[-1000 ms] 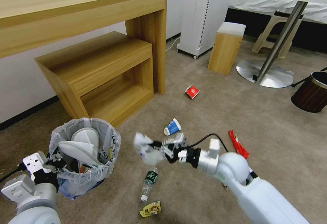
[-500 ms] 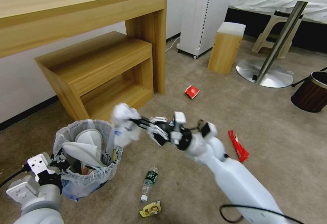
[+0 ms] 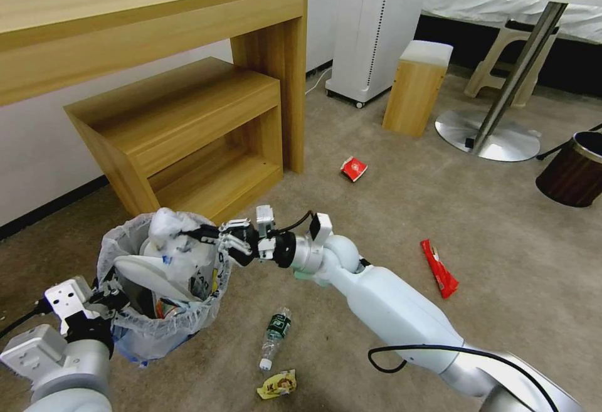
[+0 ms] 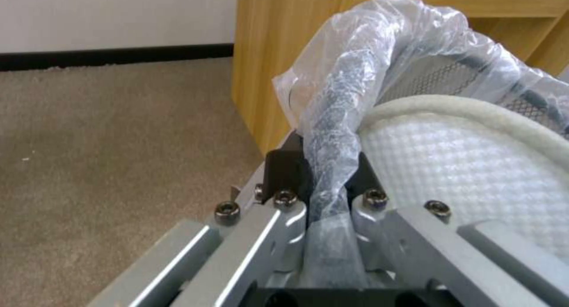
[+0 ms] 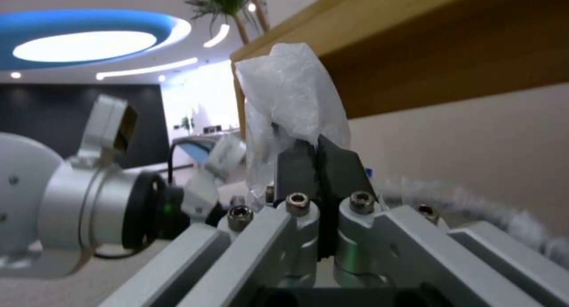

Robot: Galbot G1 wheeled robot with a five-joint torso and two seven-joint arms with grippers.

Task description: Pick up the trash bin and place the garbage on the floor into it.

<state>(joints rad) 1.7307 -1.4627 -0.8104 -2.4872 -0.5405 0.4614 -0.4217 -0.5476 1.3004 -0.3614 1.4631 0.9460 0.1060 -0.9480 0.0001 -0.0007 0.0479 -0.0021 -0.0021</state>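
Crinkly white wad (over bag-lined bin)

- Head view: floor seen from above, angled forward and down, wide.
- Left wrist view: trash bin rim seen very close (also seen from head).
- Right wrist view: aimed upward, close.

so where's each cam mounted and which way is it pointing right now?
Head: on the robot's head, looking forward and down at the floor; both arms show.
Left wrist: along the left gripper, shut on the trash bin rim bag.
Right wrist: along the right gripper, shut on a white wad, facing the desk.
Shared: head and left wrist views both show the bin and white slipper.
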